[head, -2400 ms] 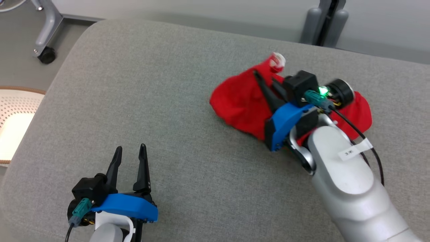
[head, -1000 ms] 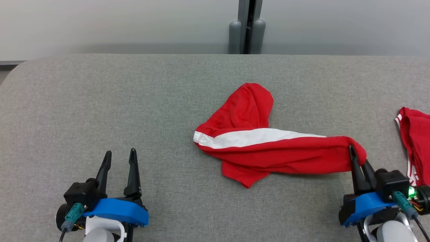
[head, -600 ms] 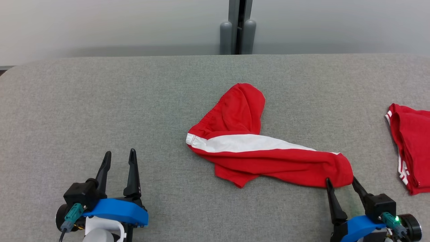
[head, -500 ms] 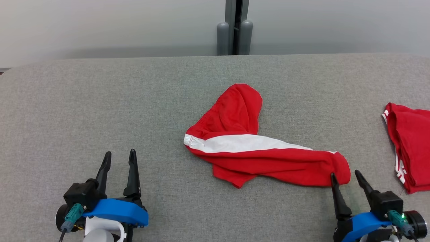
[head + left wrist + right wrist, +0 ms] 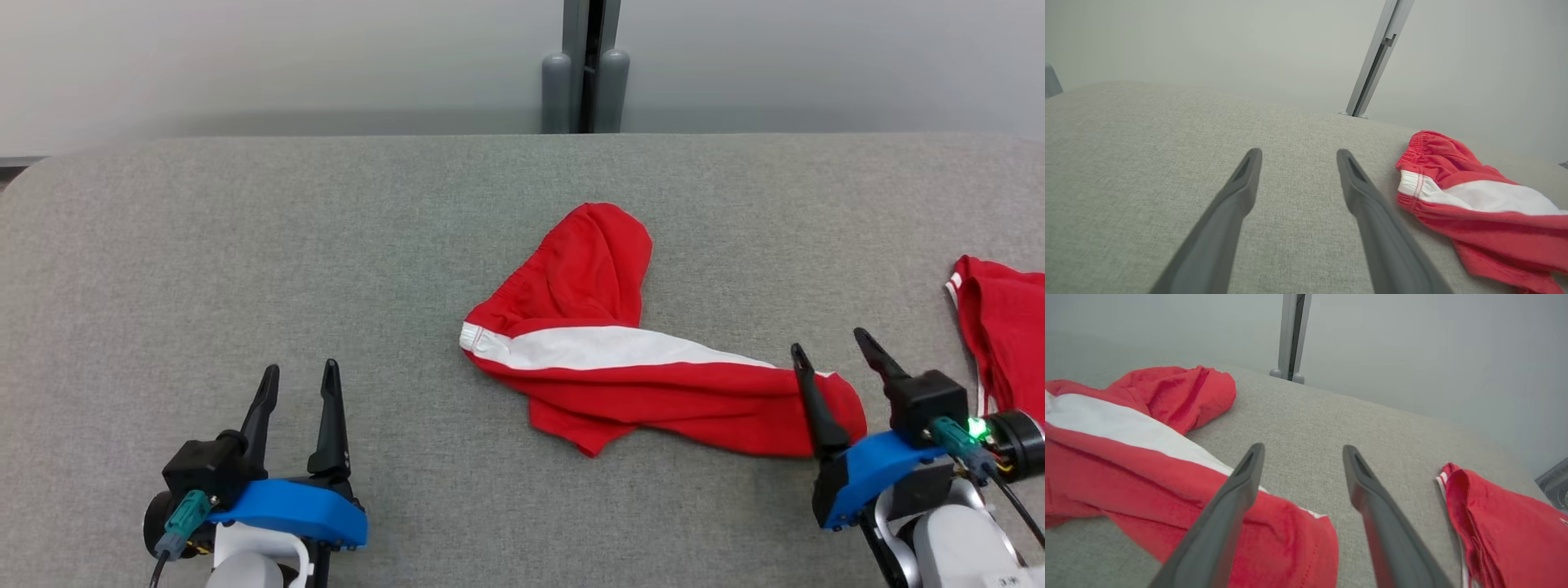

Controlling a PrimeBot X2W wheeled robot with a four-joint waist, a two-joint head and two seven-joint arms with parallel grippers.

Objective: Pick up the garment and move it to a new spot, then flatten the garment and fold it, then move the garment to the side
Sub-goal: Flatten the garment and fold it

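Note:
The garment point(image 5: 653, 376) is a pair of red shorts with a white side stripe, lying crumpled and stretched out in the middle of the grey padded table point(image 5: 326, 245). My right gripper point(image 5: 829, 343) stands open above the garment's right end, holding nothing; in the right wrist view the garment point(image 5: 1147, 457) lies under and to the left of that gripper point(image 5: 1302, 451). My left gripper point(image 5: 298, 376) is open and empty at the lower left, well clear of the cloth. In the left wrist view the garment point(image 5: 1474, 208) lies to the right of that gripper point(image 5: 1298, 153).
A second red garment with thin white stripes point(image 5: 1004, 327) lies at the table's right edge, also seen as red cloth point(image 5: 1502, 526) in the right wrist view. A grey post point(image 5: 586, 69) stands behind the table's far edge against a pale wall.
My right gripper dragged the garment's end toward the near right, opened and let it go. It then rose forward over that end. The left gripper moved too; the camera shifted slightly.

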